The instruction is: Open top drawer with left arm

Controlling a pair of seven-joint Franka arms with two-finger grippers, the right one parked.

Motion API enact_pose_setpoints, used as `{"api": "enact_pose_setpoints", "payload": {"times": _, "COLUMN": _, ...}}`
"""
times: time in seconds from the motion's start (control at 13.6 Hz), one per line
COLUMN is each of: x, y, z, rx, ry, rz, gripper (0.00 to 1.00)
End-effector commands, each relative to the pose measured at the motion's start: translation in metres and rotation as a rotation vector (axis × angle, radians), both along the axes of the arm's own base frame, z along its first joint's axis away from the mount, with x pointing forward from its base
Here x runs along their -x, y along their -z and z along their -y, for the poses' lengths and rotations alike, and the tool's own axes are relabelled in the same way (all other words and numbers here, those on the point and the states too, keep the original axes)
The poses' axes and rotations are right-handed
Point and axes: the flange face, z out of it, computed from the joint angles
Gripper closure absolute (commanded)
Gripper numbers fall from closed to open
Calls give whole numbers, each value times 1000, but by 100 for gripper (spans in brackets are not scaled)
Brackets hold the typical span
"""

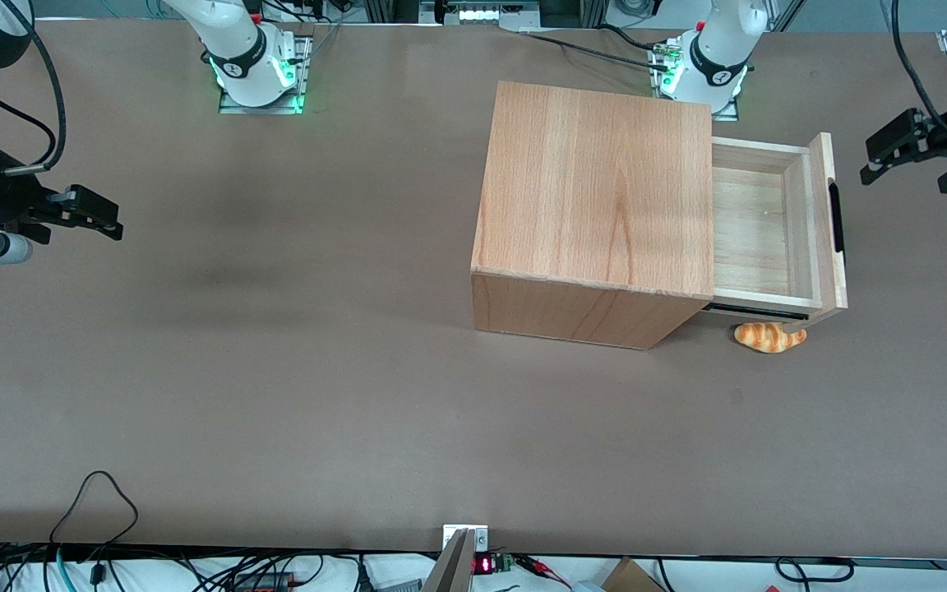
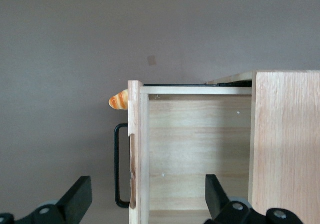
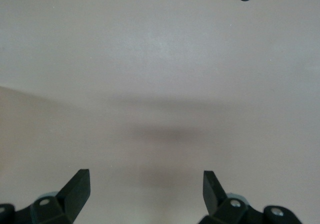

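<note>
The top drawer (image 1: 761, 234) stands pulled out of the wooden cabinet (image 1: 597, 189) toward the working arm's end of the table, with its pale inside bare. The black bar handle (image 1: 836, 218) runs along its front panel. My left arm's gripper (image 1: 905, 174) hangs open in front of that panel, raised and apart from the handle, holding nothing. In the left wrist view the gripper (image 2: 147, 200) looks down on the drawer (image 2: 200, 149). There the front panel and handle (image 2: 117, 164) show between the spread fingers (image 2: 79, 196), which touch neither.
A toy croissant (image 1: 769, 336) lies on the brown table (image 1: 276, 370) under the open drawer's corner nearest the front camera, also seen as a croissant tip (image 2: 118, 101) from the wrist. The cabinet body (image 2: 287, 144) stands beside the gripper's path.
</note>
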Motion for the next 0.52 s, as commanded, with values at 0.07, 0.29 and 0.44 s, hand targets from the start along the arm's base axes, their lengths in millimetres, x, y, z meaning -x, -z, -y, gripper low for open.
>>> {"api": "enact_pose_setpoints", "payload": {"times": 0.07, "x": -5, "y": 13, "z": -6, "rx": -30, "ry": -17, "rz": 11, "gripper": 0}}
{"api": "enact_pose_setpoints", "payload": {"times": 0.29, "x": -5, "y": 14, "z": -14, "rx": -27, "ry": -34, "rz": 7, "gripper": 0}}
{"api": "enact_pose_setpoints", "payload": {"times": 0.44, "x": -6, "y": 15, "z": -14, "rx": -22, "ry": -36, "rz": 8, "gripper": 0}}
